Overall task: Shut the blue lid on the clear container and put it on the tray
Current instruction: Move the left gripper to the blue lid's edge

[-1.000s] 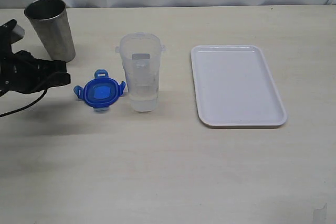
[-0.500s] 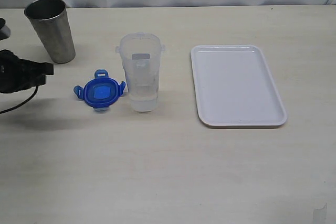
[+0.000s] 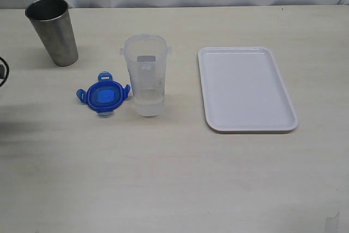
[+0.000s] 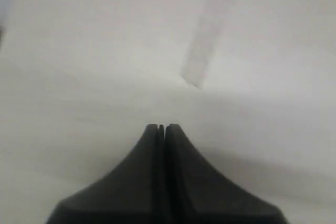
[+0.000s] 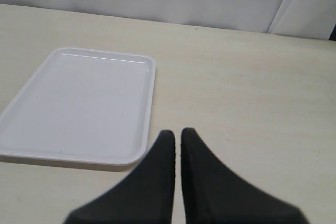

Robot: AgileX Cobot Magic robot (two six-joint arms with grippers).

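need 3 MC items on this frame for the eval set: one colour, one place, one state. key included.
1. The tray is: A grey; B white; C blue.
2. The blue lid lies: A on the table, left of the clear container in the exterior view; B snapped onto the container; C on the tray.
3. The left gripper has its jaws: A wide open; B shut on the lid; C shut, holding nothing.

Key: 1 B, it shows plain white in both views. 2 A, it rests flat on the table beside the container's base. 3 C, the left wrist view shows the jaws pressed together with only table beyond.
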